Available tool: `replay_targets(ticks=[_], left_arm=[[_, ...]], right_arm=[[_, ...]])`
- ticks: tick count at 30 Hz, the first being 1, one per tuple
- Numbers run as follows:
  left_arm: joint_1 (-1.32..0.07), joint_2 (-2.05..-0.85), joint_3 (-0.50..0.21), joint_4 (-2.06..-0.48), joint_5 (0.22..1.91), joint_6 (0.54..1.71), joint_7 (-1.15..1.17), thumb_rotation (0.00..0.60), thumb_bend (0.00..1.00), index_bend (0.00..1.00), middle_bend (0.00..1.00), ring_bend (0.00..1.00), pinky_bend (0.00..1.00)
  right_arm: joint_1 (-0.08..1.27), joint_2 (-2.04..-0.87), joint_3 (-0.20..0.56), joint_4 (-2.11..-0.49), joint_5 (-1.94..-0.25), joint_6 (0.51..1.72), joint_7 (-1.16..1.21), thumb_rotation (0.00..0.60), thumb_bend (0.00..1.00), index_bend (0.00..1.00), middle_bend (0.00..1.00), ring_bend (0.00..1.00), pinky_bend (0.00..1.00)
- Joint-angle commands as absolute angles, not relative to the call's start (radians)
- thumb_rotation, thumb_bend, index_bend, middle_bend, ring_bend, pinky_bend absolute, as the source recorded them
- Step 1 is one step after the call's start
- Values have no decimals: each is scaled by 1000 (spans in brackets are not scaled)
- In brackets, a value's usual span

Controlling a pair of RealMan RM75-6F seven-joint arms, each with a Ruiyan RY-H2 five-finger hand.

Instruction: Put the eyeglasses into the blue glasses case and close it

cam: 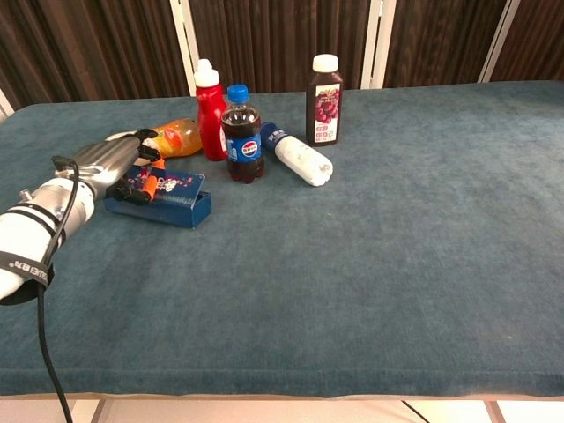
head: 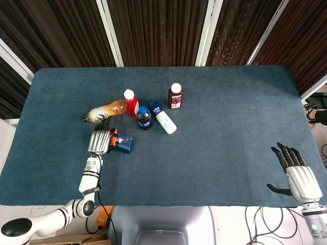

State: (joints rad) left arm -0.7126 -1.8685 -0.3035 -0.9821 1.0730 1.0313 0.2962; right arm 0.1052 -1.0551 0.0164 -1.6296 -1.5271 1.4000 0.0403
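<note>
The blue glasses case (cam: 163,201) lies flat on the left part of the worktop (cam: 397,247), near the front of the bottle group. On its left end the left hand (cam: 115,163) rests, fingers (cam: 141,181) curled down onto the case top, where something dark with orange parts sits under the fingertips; whether this is the eyeglasses is too small to tell, and I cannot tell if the fingers are actually grasping it. From the head view the same hand (head: 100,140) covers the case's left end (head: 124,145).

Just beyond the case lies an orange juice bottle (cam: 172,137) on its side. To its right stand a red bottle (cam: 210,110) and a dark cola bottle (cam: 241,134), close together. A white bottle with a blue cap end (cam: 298,156) lies on its side beside the cola, and a dark juice bottle with a white cap (cam: 324,99) stands farther back.

Well apart, at the near right edge of the worktop, the right hand (head: 299,173) is released, its fingers spread and holding nothing.
</note>
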Motion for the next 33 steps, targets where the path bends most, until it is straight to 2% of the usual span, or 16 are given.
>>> replay_targets(ticks=[1,23,28,33], left_arm=[[-713,-1870,-306,-979,1080,1038,283,600,359,11,0,0,159],[-722,-1882,-312,-956,1078,1042,287,600,363,0,0,0,159],[-698,-1842,-303,-1035,1121,1099,258,600,368,0,0,0,159],[-634,-1735,-264,-1209,1188,1189,252,600,375,0,0,0,159]], right_arm=[[105,-1055,17,-1630,-1527,1400,40,600,80,0,0,0,0],[104,-1054,17,-1628,-1527,1402,43,600,82,0,0,0,0],[105,-1055,17,-1627,-1527,1400,40,600,81,0,0,0,0],[105,-1058,15,-1628,-1527,1398,31,600,79,0,0,0,0]])
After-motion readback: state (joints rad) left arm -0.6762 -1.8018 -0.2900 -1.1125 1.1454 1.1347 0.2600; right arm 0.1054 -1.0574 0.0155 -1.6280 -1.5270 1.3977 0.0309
